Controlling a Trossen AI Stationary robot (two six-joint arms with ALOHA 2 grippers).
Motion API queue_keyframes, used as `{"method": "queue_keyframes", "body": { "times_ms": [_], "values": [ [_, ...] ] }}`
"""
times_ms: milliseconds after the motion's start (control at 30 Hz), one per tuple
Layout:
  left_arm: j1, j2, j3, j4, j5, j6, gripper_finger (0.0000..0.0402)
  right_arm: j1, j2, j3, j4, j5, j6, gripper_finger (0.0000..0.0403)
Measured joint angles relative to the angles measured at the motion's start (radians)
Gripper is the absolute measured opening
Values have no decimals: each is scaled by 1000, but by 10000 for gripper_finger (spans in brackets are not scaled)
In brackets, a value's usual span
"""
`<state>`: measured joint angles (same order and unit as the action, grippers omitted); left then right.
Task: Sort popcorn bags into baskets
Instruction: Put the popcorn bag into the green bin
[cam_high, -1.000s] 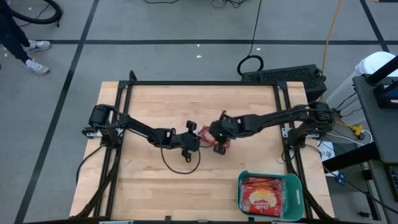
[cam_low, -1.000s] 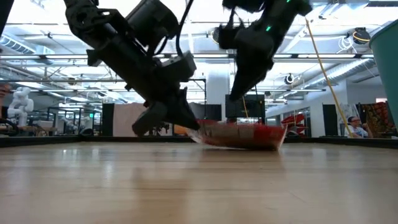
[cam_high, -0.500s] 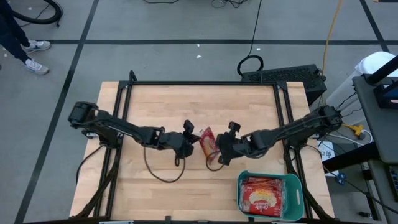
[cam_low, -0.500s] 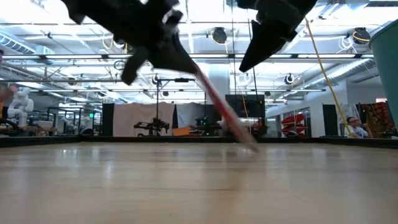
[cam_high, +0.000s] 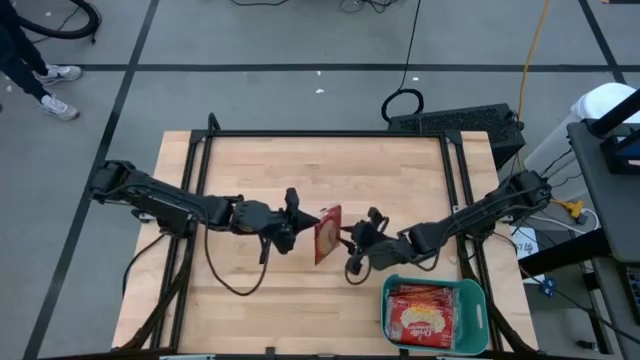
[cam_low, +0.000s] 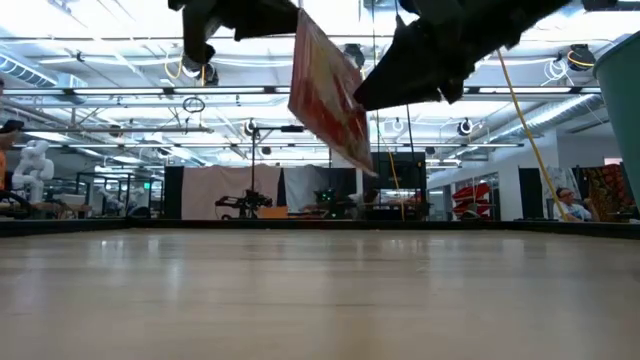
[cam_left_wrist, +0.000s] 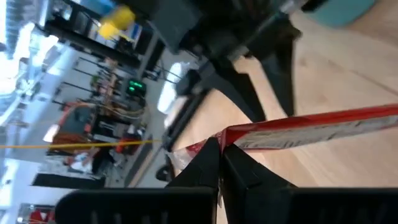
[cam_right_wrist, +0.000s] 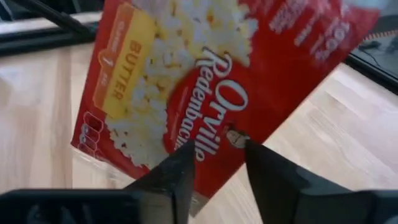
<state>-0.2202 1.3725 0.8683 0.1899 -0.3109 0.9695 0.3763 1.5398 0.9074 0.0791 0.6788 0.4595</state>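
One popcorn bag (cam_high: 327, 233) hangs in mid-air over the middle of the table (cam_high: 300, 170), pinched at its edge by the left gripper (cam_high: 296, 226); the right gripper (cam_high: 352, 252) sits just beside it, fingers (cam_right_wrist: 273, 180) apart (not touching). More bags (cam_high: 422, 312) lie in the teal basket (cam_high: 474, 292) at the table's near right corner.

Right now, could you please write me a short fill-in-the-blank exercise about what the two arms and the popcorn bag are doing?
1. The left gripper is shut on the edge of a ____ popcorn bag.
2. The bag hangs ____ the table, touching no wood.
3. The right gripper has its fingers ____, near the bag's face.
4. The other bags lie in the ____ basket.

Missing words: red; above; open; teal-green
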Motion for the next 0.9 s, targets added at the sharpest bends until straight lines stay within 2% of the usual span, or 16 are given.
{"method": "queue_keyframes", "body": {
  "times_ms": [333,500,600,700,900],
  "values": [
    [-71,-7,0,42,0,30,2,-1,0,-178,415,-4,-33,222],
    [-104,-7,0,101,0,56,3,-7,1,-223,582,-143,6,236],
    [-112,-7,0,127,18,58,2,-10,1,-243,671,-194,8,221],
    [-117,-7,0,148,22,62,5,-11,2,-250,752,-246,-21,186],
    [-118,-7,0,165,27,107,3,-10,2,-251,815,-316,-68,72]
  ]
}}
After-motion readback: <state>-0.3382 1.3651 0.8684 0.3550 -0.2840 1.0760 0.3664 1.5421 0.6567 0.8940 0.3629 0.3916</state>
